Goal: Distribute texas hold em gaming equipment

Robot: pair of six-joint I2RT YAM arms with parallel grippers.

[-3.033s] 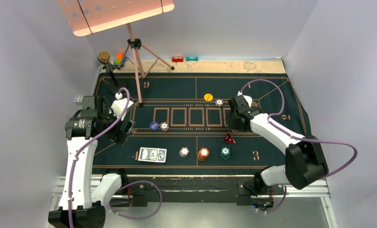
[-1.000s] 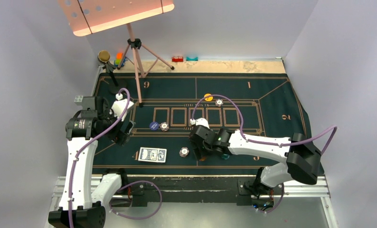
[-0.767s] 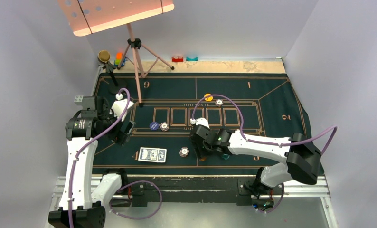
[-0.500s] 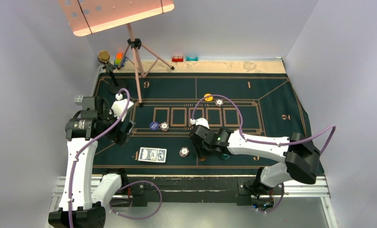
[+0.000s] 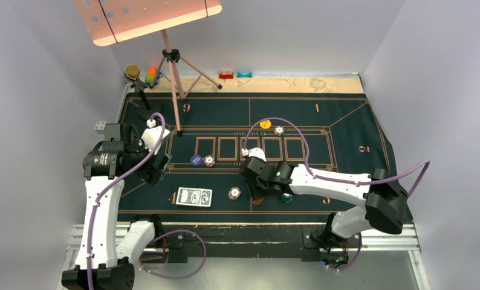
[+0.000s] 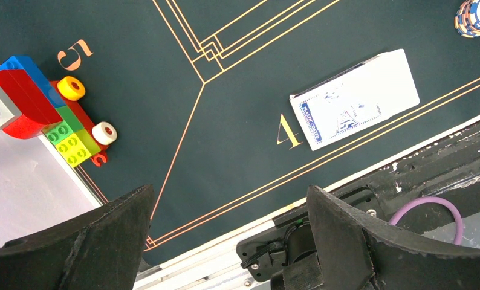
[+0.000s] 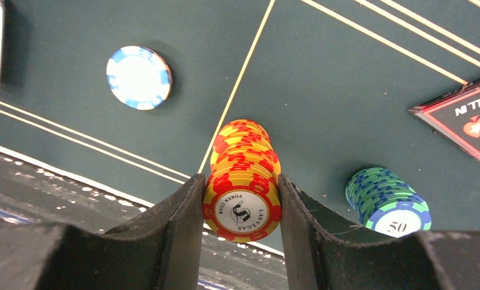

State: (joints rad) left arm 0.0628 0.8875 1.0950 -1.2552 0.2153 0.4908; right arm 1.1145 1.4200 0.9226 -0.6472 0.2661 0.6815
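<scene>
An orange poker chip stack [image 7: 242,208] is clamped by the right gripper [image 7: 239,181], left gripper [image 6: 228,193] spread wide; a level lift toward a seat is likely needed next

Orange chip stack [image 7: 243,158] stands pinched in the right claw [image 7: 240,184] — teal stack [image 7: 387,202] near; card deck [image 6: 353,98] lies flat.

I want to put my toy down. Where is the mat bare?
Bare mat lies along the far edge beyond the yellow disc, and on the right side. Crowded near row: cards, white chips, right pincer on orange chips.
</scene>
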